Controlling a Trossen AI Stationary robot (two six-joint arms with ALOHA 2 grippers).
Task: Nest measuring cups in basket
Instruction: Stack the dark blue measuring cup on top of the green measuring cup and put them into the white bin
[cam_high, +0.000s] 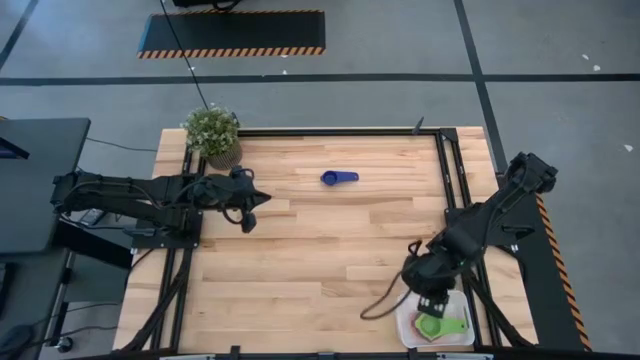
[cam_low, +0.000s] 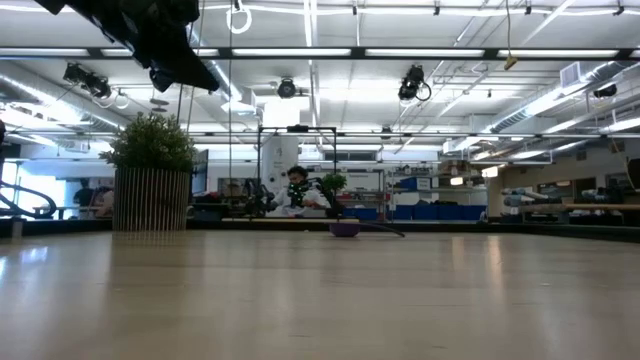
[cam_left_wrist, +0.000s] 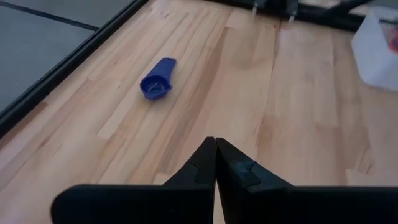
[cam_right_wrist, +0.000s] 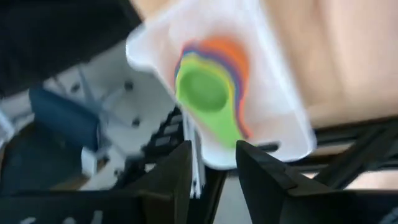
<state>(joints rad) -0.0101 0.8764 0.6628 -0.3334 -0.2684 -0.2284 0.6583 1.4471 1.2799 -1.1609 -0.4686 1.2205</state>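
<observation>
From above, your right gripper hovers over the basket at the near right corner. Its wrist view shows parted, empty fingers above the nested cups. Your left gripper, pinched shut and empty, faces the dark blue cup lying alone mid-table.

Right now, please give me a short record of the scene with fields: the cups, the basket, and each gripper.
cups in basket: nested stack, green cup on top, orange and other colours under it
cup outside: dark blue cup alone on the table, far side
basket: white basket, near right corner
left gripper: left gripper shut, holding nothing, over the table's left part
right gripper: right gripper open, above the basket
</observation>
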